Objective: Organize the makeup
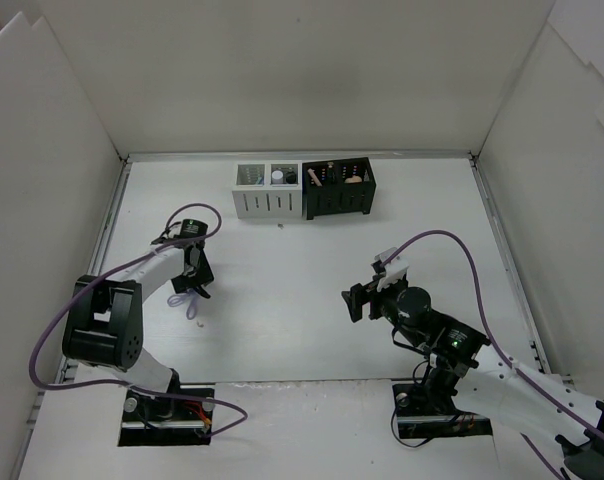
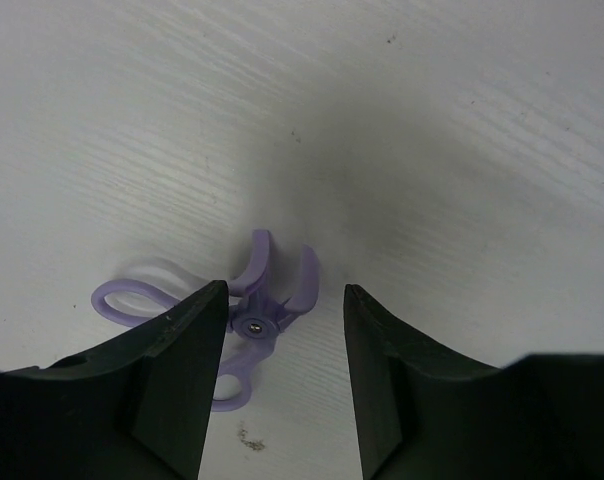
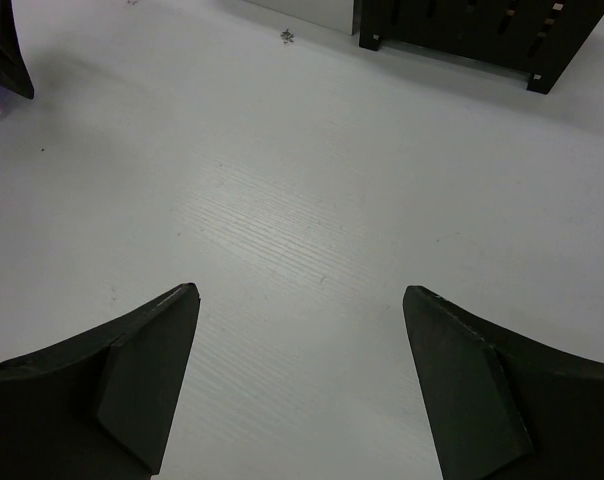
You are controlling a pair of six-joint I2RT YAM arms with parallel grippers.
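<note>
Nearest the arms' bases, the left end effector hangs low over the bench, jaws partly open and gripping nothing. Directly beneath it lies the purple scissor-style tool, probably a lash curler. It is the one piece of makeup seen loose on the bench, left of centre.

The left wrist view shows the left end effector straddling the tool. The pivot screw sits between the two fingertips, closer to the left one, with a gap showing on the right side. The curved head points away from the wrist. One finger loop splays out beyond the left fingertip and the other tucks back under it, so the long axis runs roughly front to back through the gap, slightly skewed. A straight drop and squeeze looks likely to catch the tool at the pivot.

The right end effector is well apart from the tool, near the bench's middle. Its jaws are spread wide over bare surface and hold nothing. The left arm is plainly the nearer.

At the far edge, touching side by side, stand the white slotted box and the black slotted box. Peach items show in the black one.
</note>
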